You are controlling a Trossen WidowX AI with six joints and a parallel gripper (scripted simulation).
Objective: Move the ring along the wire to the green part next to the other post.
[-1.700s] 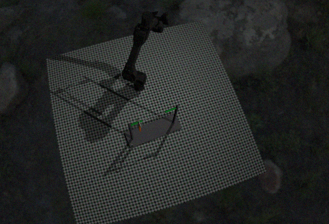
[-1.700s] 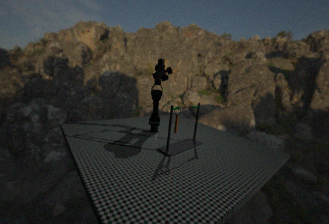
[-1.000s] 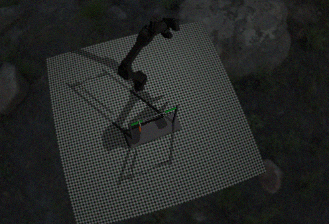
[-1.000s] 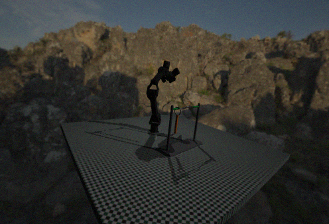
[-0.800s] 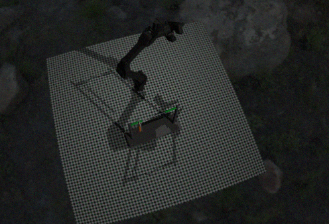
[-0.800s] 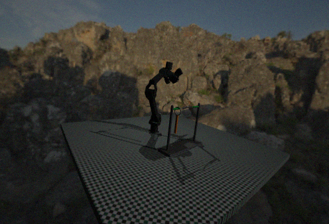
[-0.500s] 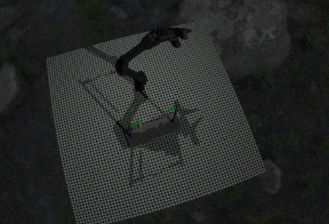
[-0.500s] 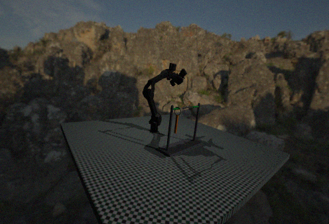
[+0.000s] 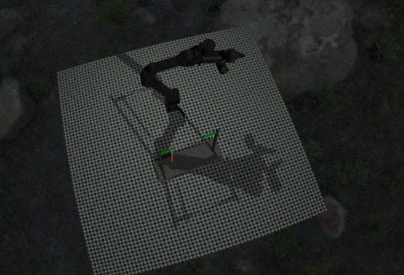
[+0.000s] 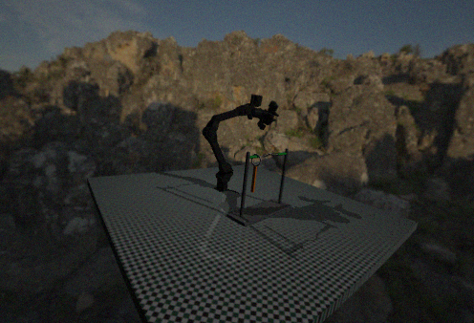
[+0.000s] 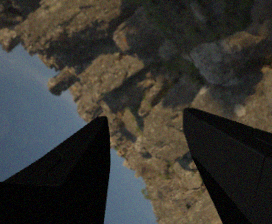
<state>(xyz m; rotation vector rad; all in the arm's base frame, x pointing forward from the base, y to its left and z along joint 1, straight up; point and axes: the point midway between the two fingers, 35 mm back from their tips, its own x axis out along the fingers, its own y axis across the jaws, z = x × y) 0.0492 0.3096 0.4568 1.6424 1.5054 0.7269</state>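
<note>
The orange handle hangs straight down from its ring, which is around the green part beside the near post. The other green part is beside the far post. The thin grey wire between them is barely visible. My gripper is partly open with nothing between its fingers. It is high up, well away from the ring and wire. The wrist view shows only rocks and sky beyond the fingertips, no ring or wire.
The posts stand on a flat base plate on the checkered table top. The arm's base stands behind the wire frame. Dark shadows of the arm and posts cross the table. Large rocks lie beyond its edges.
</note>
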